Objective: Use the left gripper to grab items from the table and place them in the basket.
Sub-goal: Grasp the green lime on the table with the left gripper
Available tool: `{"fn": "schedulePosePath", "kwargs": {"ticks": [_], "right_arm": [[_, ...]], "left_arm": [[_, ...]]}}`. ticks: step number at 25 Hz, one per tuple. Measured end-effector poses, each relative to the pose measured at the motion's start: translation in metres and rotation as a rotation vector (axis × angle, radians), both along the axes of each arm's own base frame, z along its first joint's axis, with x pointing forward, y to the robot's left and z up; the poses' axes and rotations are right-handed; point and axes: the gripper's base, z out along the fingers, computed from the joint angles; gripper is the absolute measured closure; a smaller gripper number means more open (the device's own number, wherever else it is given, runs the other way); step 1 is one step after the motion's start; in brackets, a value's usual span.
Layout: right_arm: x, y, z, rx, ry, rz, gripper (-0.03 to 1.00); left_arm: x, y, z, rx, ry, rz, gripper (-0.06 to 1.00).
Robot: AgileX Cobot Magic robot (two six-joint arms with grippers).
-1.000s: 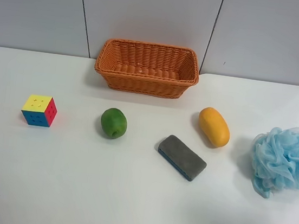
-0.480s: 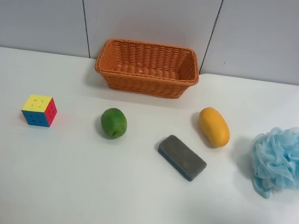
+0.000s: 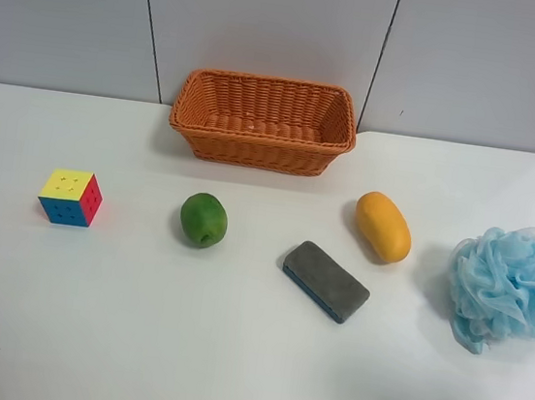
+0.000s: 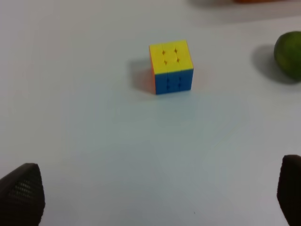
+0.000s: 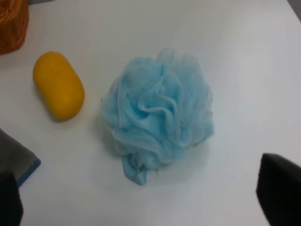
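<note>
While left gripper [image 4: 155,200] gapes wide — puzzle cube [image 4: 171,66] ahead | green fruit [image 4: 289,55] nearby

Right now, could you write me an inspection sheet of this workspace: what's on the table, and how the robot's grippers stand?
Surface: white table, flat, no spills seen.
Job's things: wicker basket on the wall side, nothing visible inside; puzzle cube, green fruit, grey eraser, mango and blue mesh puff lie apart on the table, none in the basket.
Clutter: nothing seen.
Grippers: left gripper open, facing the puzzle cube; right gripper open, close to the blue mesh puff; neither holds anything.
Cables: nothing seen.
Surroundings: grey panelled wall behind the table.
</note>
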Motion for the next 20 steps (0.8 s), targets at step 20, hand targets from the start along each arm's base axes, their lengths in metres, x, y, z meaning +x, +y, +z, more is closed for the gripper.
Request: {"fn": "schedulePosePath", "kwargs": {"ticks": [20], "right_arm": [[0.0,0.0,0.0,0.0,0.0,0.0,-0.02]], "left_arm": [[0.208,-0.045,0.033,-0.109,0.61,-0.027,-0.05]]}}
